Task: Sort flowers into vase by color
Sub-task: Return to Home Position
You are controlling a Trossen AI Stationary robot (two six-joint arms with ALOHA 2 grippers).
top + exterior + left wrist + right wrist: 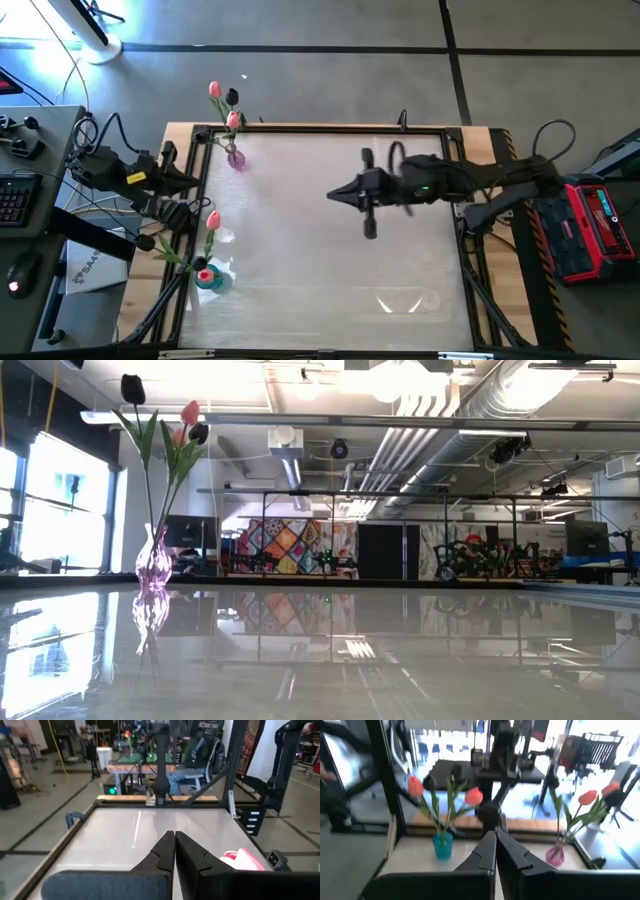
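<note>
All the tulips I can see stand in two vases by the table's left edge. The purple glass vase (236,158) (152,555) (555,854) near the far left corner holds pink heads (214,90) and dark heads (132,388). The blue vase (207,278) (442,845) near the near left corner holds pink heads (213,220) (474,796) and what looks like one dark head (430,782). My right gripper (335,195) (495,837) hovers shut over the table's middle, pointing at the vases. My left gripper (200,207) (175,837) waits shut at the left edge, with a pink head (243,860) beside it.
A black frame (320,128) borders the table. The glossy tabletop (300,270) shows no loose flowers. A keyboard and mouse (15,200) lie on a desk to the left, and a red case (590,230) sits to the right. Neither arm shows in the low view.
</note>
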